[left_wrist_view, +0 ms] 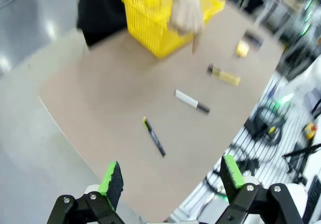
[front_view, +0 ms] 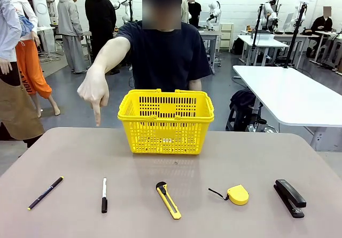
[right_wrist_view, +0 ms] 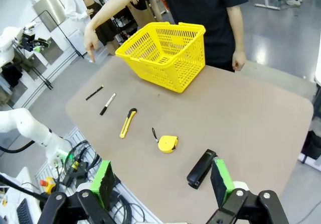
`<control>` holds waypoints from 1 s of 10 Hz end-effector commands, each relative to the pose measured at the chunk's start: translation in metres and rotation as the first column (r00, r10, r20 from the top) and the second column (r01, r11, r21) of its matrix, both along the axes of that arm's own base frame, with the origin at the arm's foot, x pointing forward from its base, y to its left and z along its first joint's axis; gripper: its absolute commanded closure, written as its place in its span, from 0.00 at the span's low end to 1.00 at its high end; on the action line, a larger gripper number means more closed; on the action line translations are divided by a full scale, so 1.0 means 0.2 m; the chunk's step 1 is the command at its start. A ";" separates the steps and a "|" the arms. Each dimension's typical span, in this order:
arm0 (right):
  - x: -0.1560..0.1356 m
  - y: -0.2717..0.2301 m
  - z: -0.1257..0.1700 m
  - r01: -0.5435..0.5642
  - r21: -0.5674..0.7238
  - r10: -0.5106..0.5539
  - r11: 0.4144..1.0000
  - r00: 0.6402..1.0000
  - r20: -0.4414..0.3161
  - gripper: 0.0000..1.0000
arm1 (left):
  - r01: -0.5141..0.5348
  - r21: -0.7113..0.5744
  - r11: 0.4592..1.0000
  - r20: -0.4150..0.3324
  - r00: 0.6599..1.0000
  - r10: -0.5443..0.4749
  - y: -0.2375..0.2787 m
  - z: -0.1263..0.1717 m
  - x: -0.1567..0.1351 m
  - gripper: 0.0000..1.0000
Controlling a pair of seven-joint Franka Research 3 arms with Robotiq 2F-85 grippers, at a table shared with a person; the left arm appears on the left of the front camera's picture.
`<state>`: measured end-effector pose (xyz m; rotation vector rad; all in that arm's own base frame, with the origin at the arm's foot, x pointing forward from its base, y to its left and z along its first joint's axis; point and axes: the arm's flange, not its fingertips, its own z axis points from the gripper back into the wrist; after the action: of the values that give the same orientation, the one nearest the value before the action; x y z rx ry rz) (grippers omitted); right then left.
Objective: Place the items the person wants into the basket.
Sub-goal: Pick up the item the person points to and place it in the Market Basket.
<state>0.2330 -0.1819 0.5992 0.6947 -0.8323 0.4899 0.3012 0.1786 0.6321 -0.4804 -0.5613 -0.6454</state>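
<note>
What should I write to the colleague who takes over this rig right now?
Left gripper: open, holding nothing. Right gripper: open, holding nothing.
Basket stands at the far side, before the person.
Pen, marker and tape measure lie in the near row on the table.
Person's hand points down toward the pen and marker end; which one, unclear.
Done: nothing in the basket. Left: all picks.
</note>
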 end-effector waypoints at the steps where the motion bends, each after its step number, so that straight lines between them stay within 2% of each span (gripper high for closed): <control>1: 0.01 0.00 -0.01 -0.016 0.007 0.016 1.000 1.000 0.012 0.00 | 0.072 0.198 0.978 -0.129 0.991 -0.047 -0.45 0.00 0.00 0.00; 2: 0.01 0.00 -0.01 -0.016 0.007 0.016 1.000 1.000 0.012 0.00 | 0.071 0.275 0.959 -0.216 0.976 -0.010 -0.65 -0.02 0.01 0.00; 3: 0.01 0.00 -0.01 -0.016 0.007 0.016 1.000 1.000 0.012 0.00 | 0.051 0.382 0.923 -0.271 0.961 0.059 -0.84 -0.07 -0.01 0.00; 4: 0.01 0.00 -0.01 -0.016 0.007 0.016 1.000 1.000 0.012 0.00 | 0.033 0.454 0.890 -0.295 0.949 0.115 -1.02 -0.13 -0.04 0.00; 6: 0.01 0.00 -0.01 -0.016 0.007 0.016 1.000 1.000 0.012 0.00 | -0.032 0.505 0.862 -0.328 0.917 0.226 -1.26 -0.26 -0.08 0.00; 7: 0.01 0.00 -0.01 -0.016 0.007 0.016 1.000 1.000 0.012 0.00 | -0.091 0.510 0.855 -0.295 0.916 0.273 -1.35 -0.35 -0.10 0.00; 8: 0.01 0.00 -0.01 -0.016 0.007 0.016 1.000 1.000 0.012 0.00 | -0.201 0.516 0.833 -0.227 0.905 0.359 -1.45 -0.46 -0.09 0.00; 10: 0.01 0.00 -0.01 -0.016 0.007 0.016 1.000 1.000 0.012 0.00 | -0.315 0.541 0.780 -0.156 0.874 0.461 -1.56 -0.66 -0.04 0.00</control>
<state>0.2327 -0.1819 0.5984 0.6911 -0.8231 0.4878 0.2886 -0.1236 0.5189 -0.0084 -0.1538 -0.3492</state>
